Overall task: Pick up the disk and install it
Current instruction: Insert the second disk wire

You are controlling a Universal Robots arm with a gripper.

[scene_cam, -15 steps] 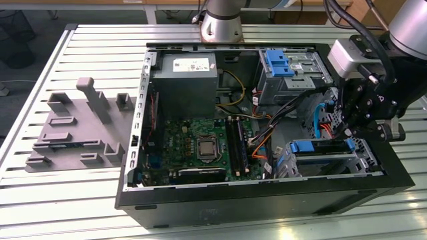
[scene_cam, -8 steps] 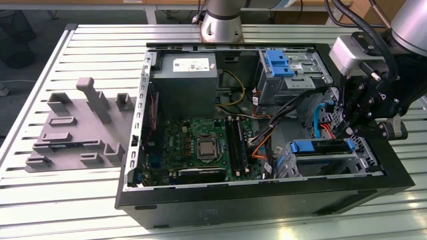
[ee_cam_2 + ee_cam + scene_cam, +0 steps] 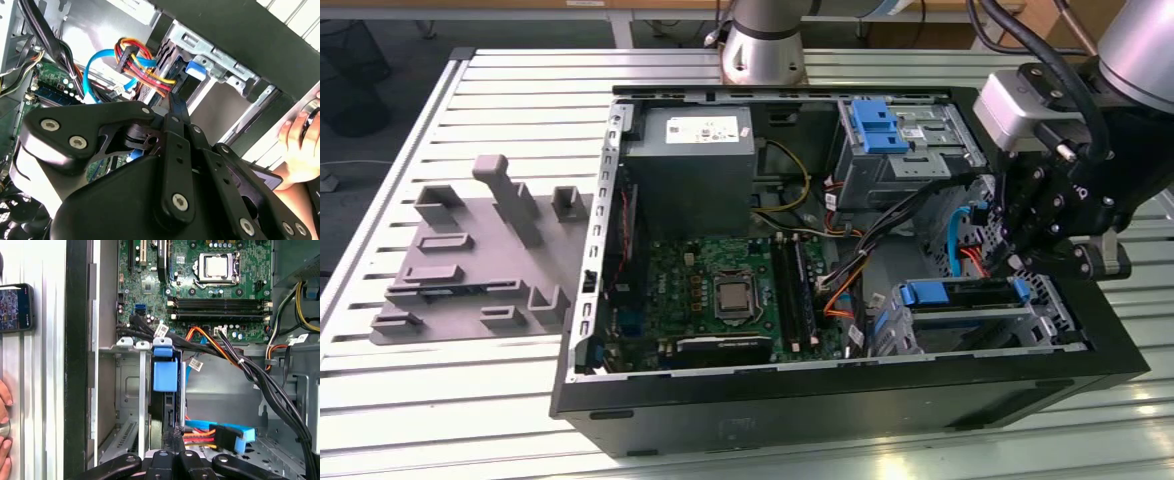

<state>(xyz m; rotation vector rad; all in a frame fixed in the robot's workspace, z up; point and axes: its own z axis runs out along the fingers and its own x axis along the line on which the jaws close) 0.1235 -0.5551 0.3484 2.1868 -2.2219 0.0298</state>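
Note:
The disk (image 3: 165, 376) stands on edge in a slot of the metal drive bay (image 3: 127, 390), and its blue carrier frame faces me. In the exterior view the blue frame of the disk (image 3: 961, 293) lies across the top of the bay (image 3: 987, 325) in the case's near corner, on that view's right. My gripper (image 3: 1003, 262) hangs just above that bay. Its black fingers are pressed together and hold nothing. In both wrist views the fingertips (image 3: 174, 432) (image 3: 176, 107) point along the slot, close to the disk's dark edge.
A bundle of black, orange and blue cables (image 3: 225, 432) with a blue connector lies beside the fingers. The case also holds a motherboard (image 3: 720, 295), a grey box with a white sticker (image 3: 690, 160) and an upper bay with a blue latch (image 3: 874, 125). A hand (image 3: 300, 145) and a phone (image 3: 15, 307) rest outside the case wall. A grey fixture (image 3: 467, 260) is on the exterior view's left.

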